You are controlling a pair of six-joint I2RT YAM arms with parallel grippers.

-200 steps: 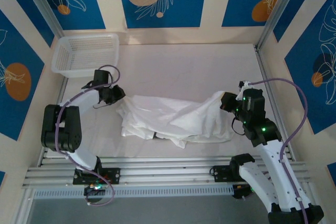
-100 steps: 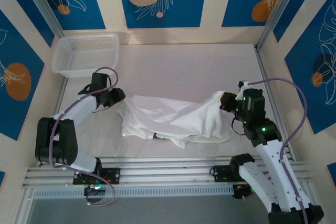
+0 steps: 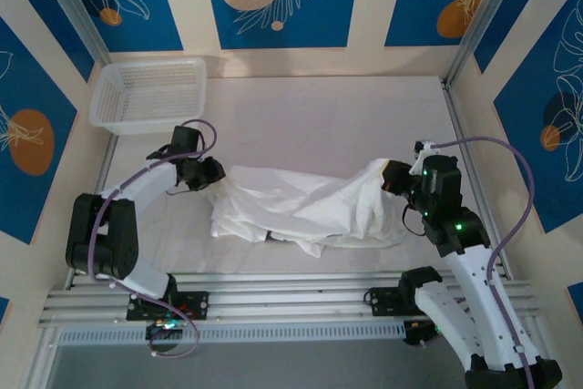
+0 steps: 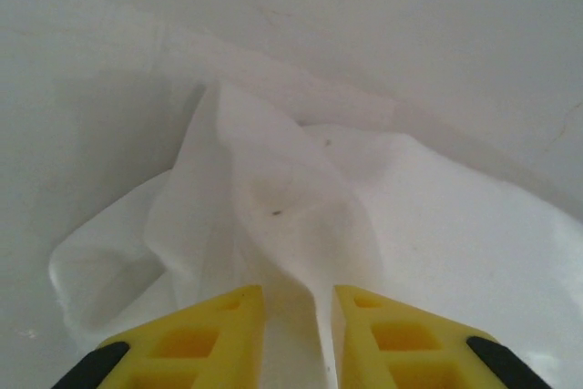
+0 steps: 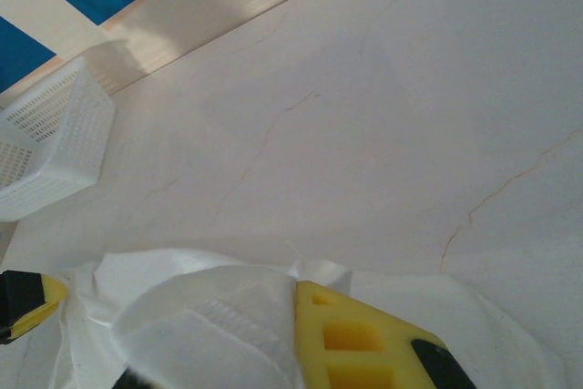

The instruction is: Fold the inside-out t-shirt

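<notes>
The inside-out t-shirt (image 3: 301, 207) lies crumpled in a long white heap across the near middle of the table. My left gripper (image 3: 211, 173) is at its left end. In the left wrist view a ridge of the t-shirt (image 4: 282, 198) runs up from between the yellow fingers (image 4: 223, 339), and the left gripper (image 4: 298, 302) is closing on it. My right gripper (image 3: 390, 177) holds the right end raised off the table. There the t-shirt (image 5: 209, 325) drapes over one finger, and the right gripper (image 5: 287, 302) is shut on it.
A white mesh basket (image 3: 146, 93) stands at the back left corner; in the right wrist view the basket (image 5: 46, 152) sits at the left edge. Bare table (image 3: 328, 120) stretches behind the shirt. Metal rails (image 3: 291, 298) run along the near edge.
My left gripper has moved right and slightly nearer, onto the shirt's left edge, and its arm has shifted. The right arm and the raised end have stayed put.
</notes>
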